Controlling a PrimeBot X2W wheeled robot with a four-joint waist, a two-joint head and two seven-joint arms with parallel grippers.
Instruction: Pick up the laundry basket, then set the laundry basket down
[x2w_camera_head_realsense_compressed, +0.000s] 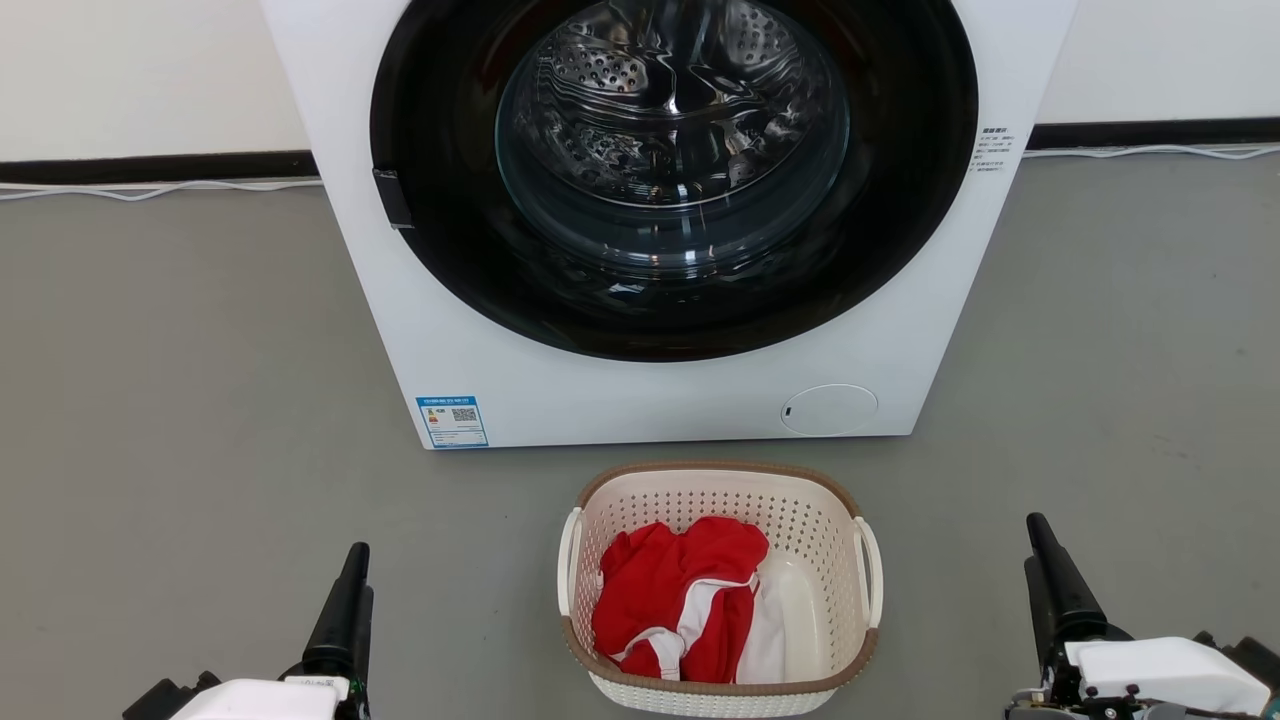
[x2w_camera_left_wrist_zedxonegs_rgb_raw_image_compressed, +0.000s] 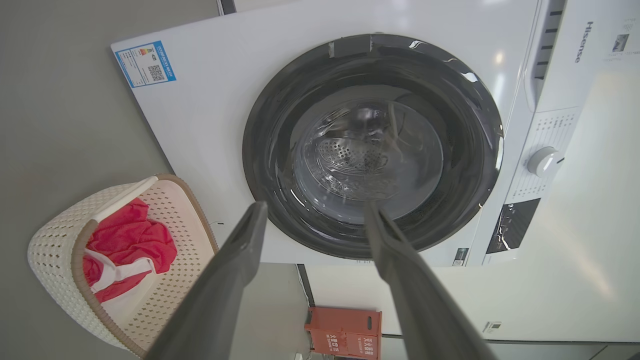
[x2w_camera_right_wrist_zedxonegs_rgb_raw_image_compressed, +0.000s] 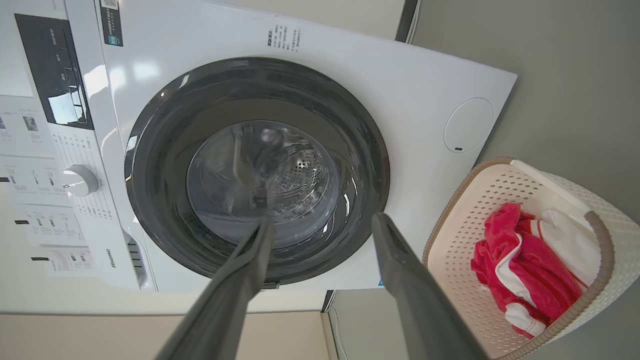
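Your small cream-white perforated plastic laundry basket (x2w_camera_head_realsense_compressed: 720, 468), with its brown woven-look rim, sits on the grey floor (x2w_camera_head_realsense_compressed: 200, 400) just in front of the white front-loading washing machine (x2w_camera_head_realsense_compressed: 600, 390). It lies between your grippers, apart from both. The left gripper (x2w_camera_left_wrist_zedxonegs_rgb_raw_image_compressed: 315, 207) and right gripper (x2w_camera_right_wrist_zedxonegs_rgb_raw_image_compressed: 322, 222) are released, fingers spread, holding nothing. Expect a light, fairly stiff shell whose thin walls may flex. The soft red-and-white garment (x2w_camera_head_realsense_compressed: 680, 600) inside should add little weight. Take the white side handles, left handle (x2w_camera_head_realsense_compressed: 568, 560) and right handle (x2w_camera_head_realsense_compressed: 868, 570), and lift evenly.

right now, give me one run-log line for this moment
phase: pre-grasp | laundry basket: on floor before washing machine, holds red-and-white garment | left gripper: open, empty | right gripper: open, empty
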